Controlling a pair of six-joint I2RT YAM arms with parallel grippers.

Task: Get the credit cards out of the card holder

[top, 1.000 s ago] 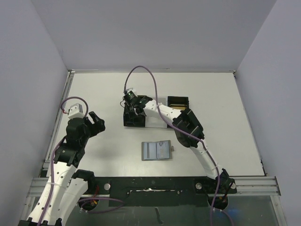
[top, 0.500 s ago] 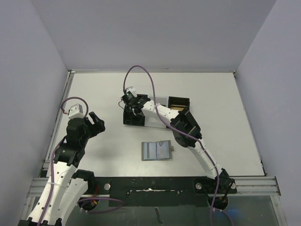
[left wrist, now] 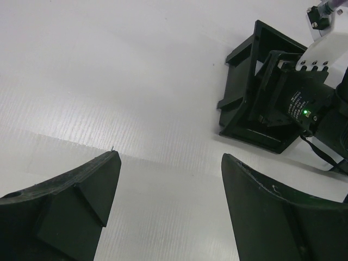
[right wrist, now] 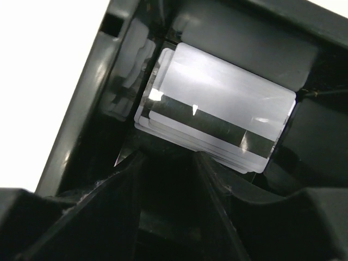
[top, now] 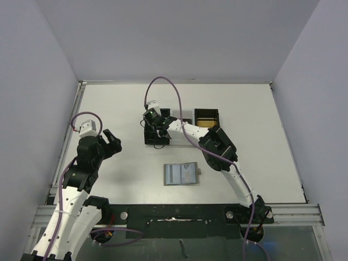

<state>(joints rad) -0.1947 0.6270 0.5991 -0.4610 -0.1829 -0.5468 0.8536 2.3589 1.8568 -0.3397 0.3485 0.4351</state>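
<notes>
Right pincer [right wrist: 166, 166] hangs parted over cards [right wrist: 217, 114] in the tray [right wrist: 81, 109], left pincer [left wrist: 171, 157] open; I judge cards light, stiff, slick: pinch a short edge.

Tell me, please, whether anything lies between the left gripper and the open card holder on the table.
Nothing visible does. Only bare table lies between the left gripper and the card holder. The right gripper is farther back, over the tray, off that path.
</notes>
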